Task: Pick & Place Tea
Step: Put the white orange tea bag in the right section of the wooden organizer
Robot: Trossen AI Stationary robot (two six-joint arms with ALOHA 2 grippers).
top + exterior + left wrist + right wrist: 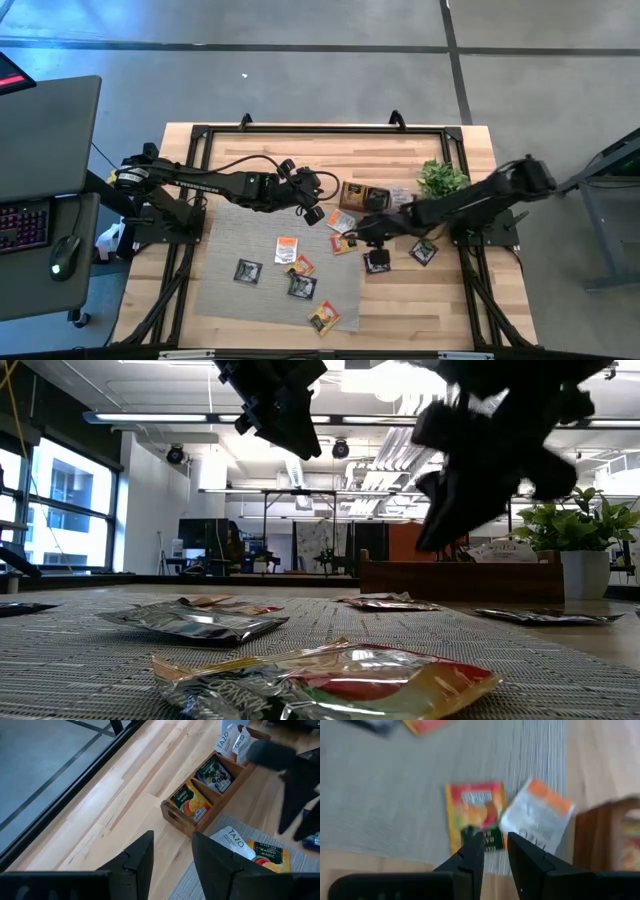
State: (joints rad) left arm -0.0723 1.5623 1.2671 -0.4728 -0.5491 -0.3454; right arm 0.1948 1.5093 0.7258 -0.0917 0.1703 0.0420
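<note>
My left gripper [312, 208] hangs above the table near the left end of the long wooden tray [368, 195], its two fingers [141, 861] parted with nothing between them. Seen from that wrist, the tray's compartments hold an orange sachet [190, 803], a dark sachet [215, 773] beside it, and white ones [231, 741] at the far end.

Below and between my arms lies a grey woven mat [225, 285]. Scattered on it are tea sachets: a black one [248, 271], a white one with orange print [287, 249], an orange one [300, 266], another black one [302, 287] and an orange one [324, 317] near the mat's front edge.

Further right, my right gripper [358, 238] hovers over the mat's right edge, fingers slightly apart and empty. Just ahead of them lie an orange mango sachet [474, 815] and a white orange-topped sachet [537, 818], touching at one corner. Two black sachets [423, 251] rest on bare wood beyond, near a small green plant [441, 178].
</note>
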